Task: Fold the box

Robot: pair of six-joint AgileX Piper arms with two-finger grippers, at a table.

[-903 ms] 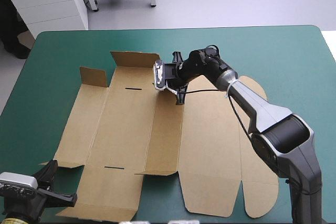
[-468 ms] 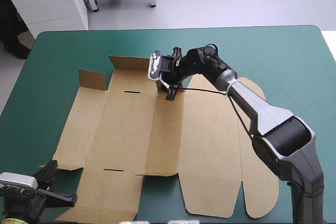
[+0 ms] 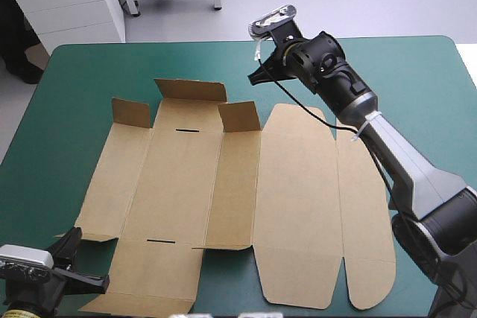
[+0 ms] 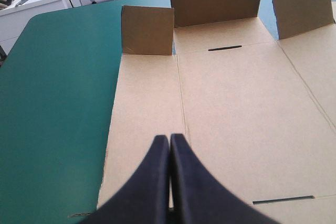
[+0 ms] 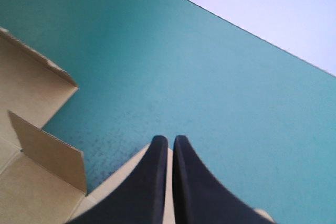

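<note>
The surface (image 3: 89,72) carried the box (image 3: 298,199), flat, far flaps (image 3: 238,117) raised. Clenched empty, the right pincer (image 3: 257,76) hovered beyond its far edge, the left pincer (image 4: 169,137) seemingly over its near corner. Unheld flaps might drop.

Box (image 3: 223,199): brown sheet flat on the table (image 3: 417,80), three far flaps upright.
Right gripper (image 3: 257,77): raised beyond the far flaps, apart from them.
Left gripper (image 3: 91,279): at the box's near left corner.
</note>
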